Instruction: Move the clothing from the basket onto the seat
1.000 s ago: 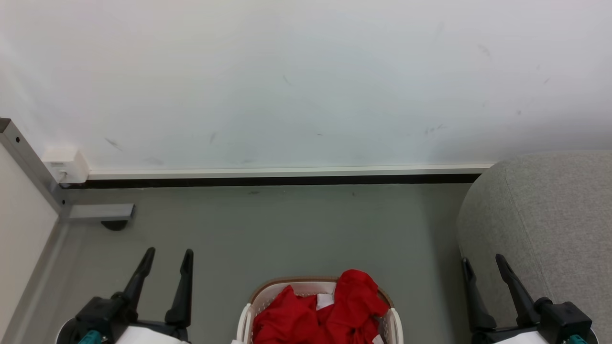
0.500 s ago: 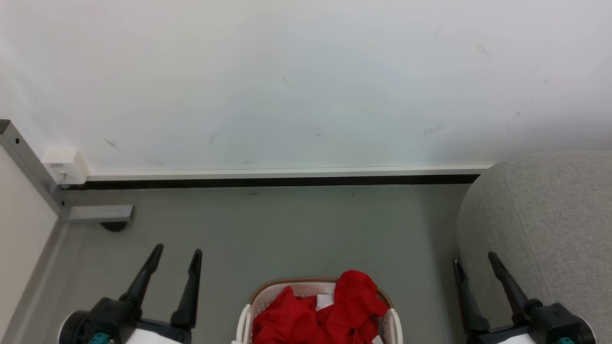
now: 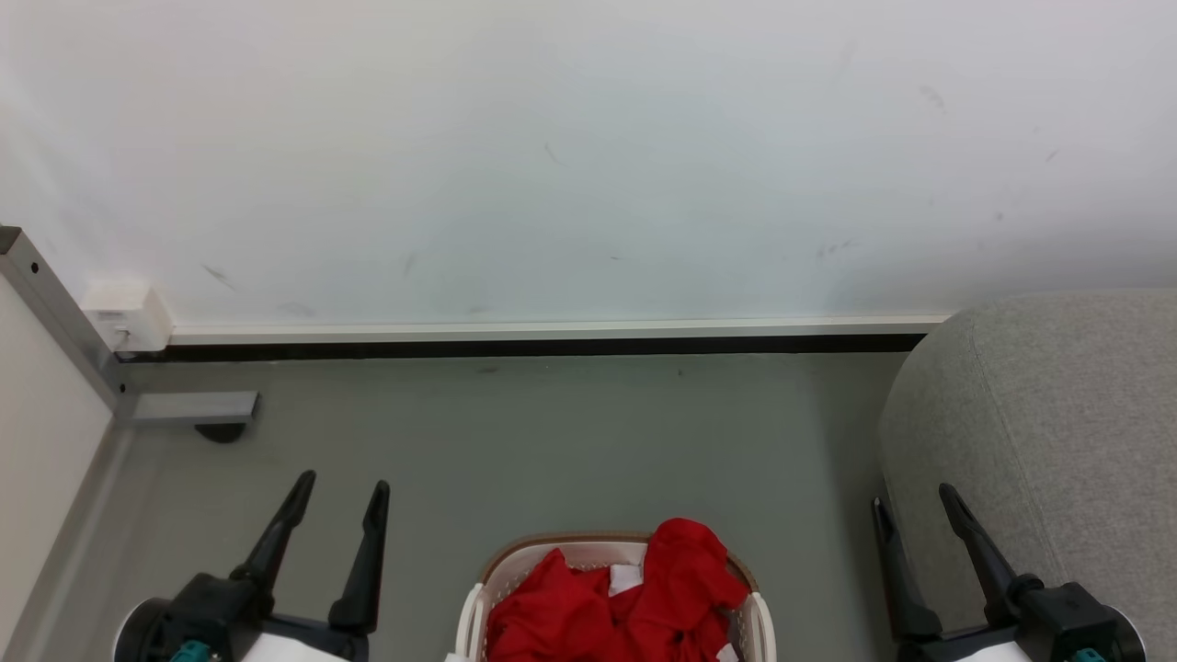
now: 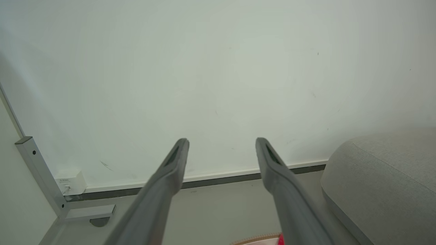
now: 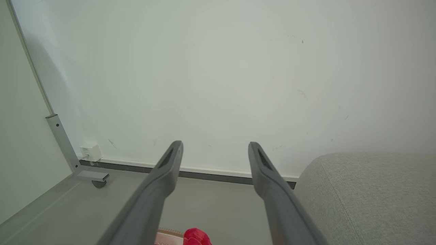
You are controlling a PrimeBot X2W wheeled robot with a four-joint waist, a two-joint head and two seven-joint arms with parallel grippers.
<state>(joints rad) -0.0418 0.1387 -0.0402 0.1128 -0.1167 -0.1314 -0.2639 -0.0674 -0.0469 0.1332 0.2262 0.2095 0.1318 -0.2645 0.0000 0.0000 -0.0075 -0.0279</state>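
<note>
Left gripper (image 3: 345, 481), right gripper (image 3: 912, 496) inward vs before; basket (image 3: 598, 538) btm off-frame.

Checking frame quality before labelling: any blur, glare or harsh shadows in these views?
Head view: even, soft light, no glare; the clothing in the basket is sharp but cut by the bottom edge. Left wrist view: the left gripper looks soft close to the lens; the wall darkens toward the right. Right wrist view: the right gripper is equally soft; the seat weave reads clearly.

White wall (image 3: 588, 138) meets grey floor (image 3: 552, 441); metal post (image 3: 55, 303) at left.
</note>
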